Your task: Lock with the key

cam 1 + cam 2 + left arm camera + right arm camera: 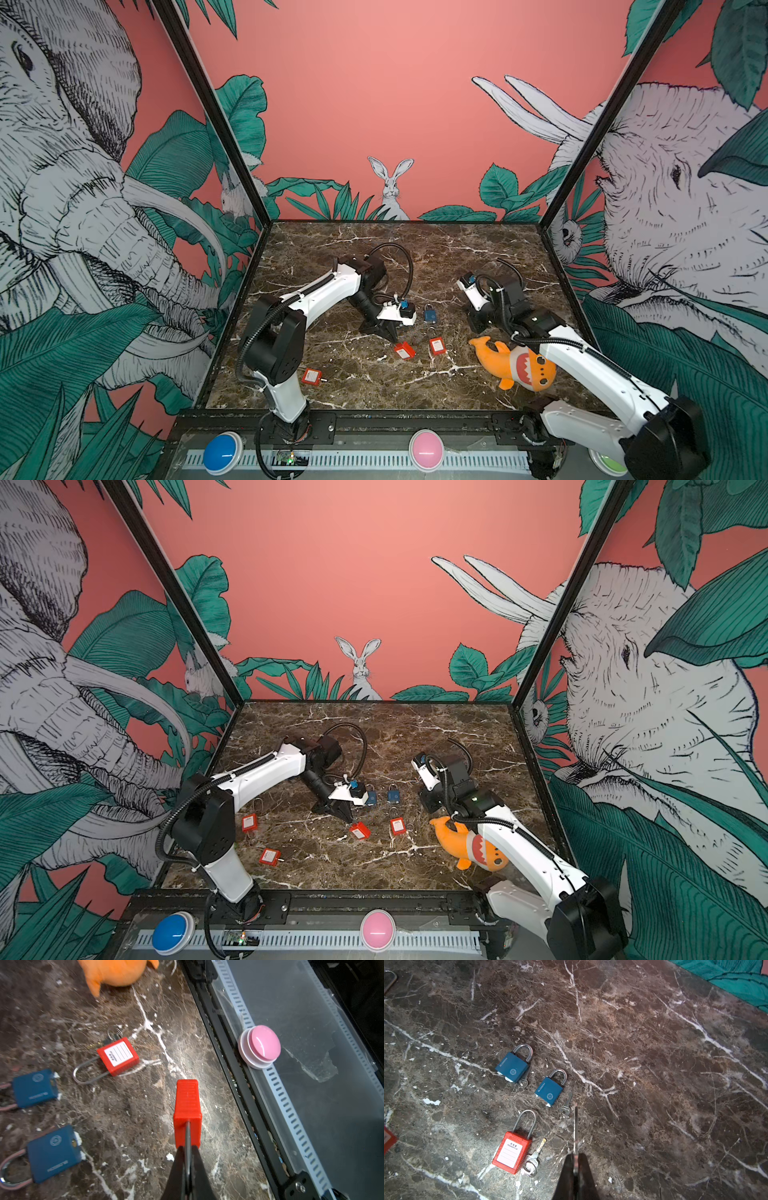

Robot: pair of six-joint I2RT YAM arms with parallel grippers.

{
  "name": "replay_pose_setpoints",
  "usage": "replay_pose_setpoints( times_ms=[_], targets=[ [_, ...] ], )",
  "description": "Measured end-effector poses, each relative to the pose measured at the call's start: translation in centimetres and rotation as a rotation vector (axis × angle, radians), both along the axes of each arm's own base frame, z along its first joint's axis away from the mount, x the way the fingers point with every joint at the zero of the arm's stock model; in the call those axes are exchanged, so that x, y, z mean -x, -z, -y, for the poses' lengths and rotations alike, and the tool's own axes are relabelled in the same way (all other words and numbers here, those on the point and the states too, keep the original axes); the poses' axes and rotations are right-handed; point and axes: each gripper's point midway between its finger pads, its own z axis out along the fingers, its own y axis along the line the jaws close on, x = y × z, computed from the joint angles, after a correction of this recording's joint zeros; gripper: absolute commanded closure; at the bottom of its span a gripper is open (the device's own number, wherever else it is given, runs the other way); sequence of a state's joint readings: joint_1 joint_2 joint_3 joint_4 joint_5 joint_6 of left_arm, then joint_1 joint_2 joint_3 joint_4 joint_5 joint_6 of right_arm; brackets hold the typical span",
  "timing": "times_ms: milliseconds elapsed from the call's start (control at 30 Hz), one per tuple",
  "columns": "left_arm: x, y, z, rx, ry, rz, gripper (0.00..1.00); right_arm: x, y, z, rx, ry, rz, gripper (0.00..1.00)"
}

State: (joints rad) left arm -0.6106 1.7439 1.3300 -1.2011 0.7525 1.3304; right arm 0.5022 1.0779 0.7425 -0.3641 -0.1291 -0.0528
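Near the middle of the marble desk (353, 249), your left hand (188, 1148) has its fingers pressed together on a thin dark bar that runs into the end of the red padlock (188, 1113); in the left wrist view you see that padlock edge-on, a ribbed, bright red plastic block with no label face showing; in both top views it sits tilted just off the fingertips, low over the desk, and I cannot tell whether it touches; your right hand (575, 1156) is pinched shut on the key (575, 1126), a slim silver blade seen edge-on, pointing away from the fingertips above bare marble; key and red padlock are well apart, the key toward the right of the desk; near the key's tip lie a loose key (566, 1108) and a blue padlock (549, 1091), with a farther blue padlock (512, 1068) beyond; a second red padlock (512, 1152) lies flat, white label up, long steel shackle, ringed keys touching it; an orange plush shark (515, 362) lies beside the right arm.
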Motion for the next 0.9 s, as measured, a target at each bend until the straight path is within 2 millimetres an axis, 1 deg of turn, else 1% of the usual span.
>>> replay_pose_setpoints(
  times_ms=[67, 133, 300, 367, 533, 667, 833, 900],
  targets=[
    [0.4, 0.9, -0.2, -0.065, 0.023, -0.003, 1.00, 0.6, 0.7, 0.0, -0.005, 0.008, -0.010, 1.00],
    [0.6, 1.7, -0.2, -0.113, 0.044, -0.008, 1.00, 1.0, 0.9, 0.0, -0.013, 0.018, -0.014, 1.00],
    [0.7, 3.5, -0.3, -0.207, 0.069, -0.009, 1.00, 1.1, 0.6, -0.7, -0.039, 0.020, -0.005, 1.00],
    [0.4, 4.1, -0.4, -0.248, 0.071, -0.010, 1.00, 1.3, 0.5, -1.2, -0.045, 0.006, 0.001, 1.00],
    [0.4, 5.9, -0.5, -0.333, 0.093, -0.010, 1.00, 1.7, 1.1, -1.6, -0.040, -0.001, -0.004, 1.00],
    [0.3, 6.1, 0.0, -0.358, 0.097, -0.012, 1.00, 1.6, 1.2, -1.7, -0.039, 0.002, -0.005, 1.00],
    [-1.1, 6.1, 1.2, -0.367, 0.093, 0.008, 1.00, 1.5, 2.0, -1.8, -0.026, 0.000, -0.025, 1.00],
    [-1.3, 6.3, 1.5, -0.379, 0.094, 0.004, 1.00, 1.6, 2.4, -1.9, -0.019, -0.001, -0.036, 1.00]
  ],
)
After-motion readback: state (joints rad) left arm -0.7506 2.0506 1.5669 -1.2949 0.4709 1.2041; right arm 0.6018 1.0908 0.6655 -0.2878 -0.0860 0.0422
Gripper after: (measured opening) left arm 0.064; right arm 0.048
